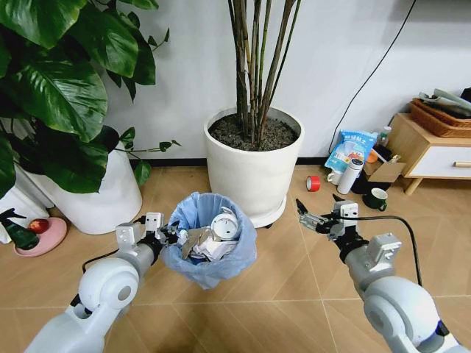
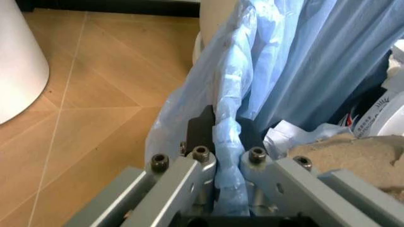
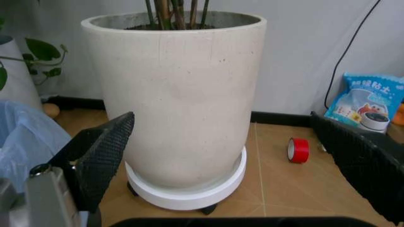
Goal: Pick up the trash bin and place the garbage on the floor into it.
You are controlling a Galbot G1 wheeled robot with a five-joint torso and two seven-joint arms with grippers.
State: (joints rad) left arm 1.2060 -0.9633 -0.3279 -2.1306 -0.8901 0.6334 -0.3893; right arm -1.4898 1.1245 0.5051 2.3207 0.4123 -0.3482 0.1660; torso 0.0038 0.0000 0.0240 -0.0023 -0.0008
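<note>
The trash bin (image 1: pixel 210 273), a small round bin lined with a crinkly light-blue bag, is in front of me at centre left. The garbage (image 1: pixel 214 237) lies inside it: crumpled white paper, a white round lid and a pale wad (image 2: pixel 353 153). My left gripper (image 1: pixel 171 237) is shut on the bin's left rim. In the left wrist view its dark pads (image 2: pixel 200 126) pinch the bag-covered rim (image 2: pixel 227 118). My right gripper (image 1: pixel 307 215) hangs open and empty to the right of the bin, with its black fingers (image 3: pixel 101 151) spread wide towards the pot.
A white plant pot (image 1: pixel 254 173) on a wheeled saucer stands just behind the bin, and a larger white pot (image 1: pixel 103 200) stands at left. A red tape roll (image 1: pixel 313 183), blue snack bag (image 1: pixel 349 151), green mug (image 1: pixel 377 198) and wooden cabinet (image 1: pixel 430 158) are at right.
</note>
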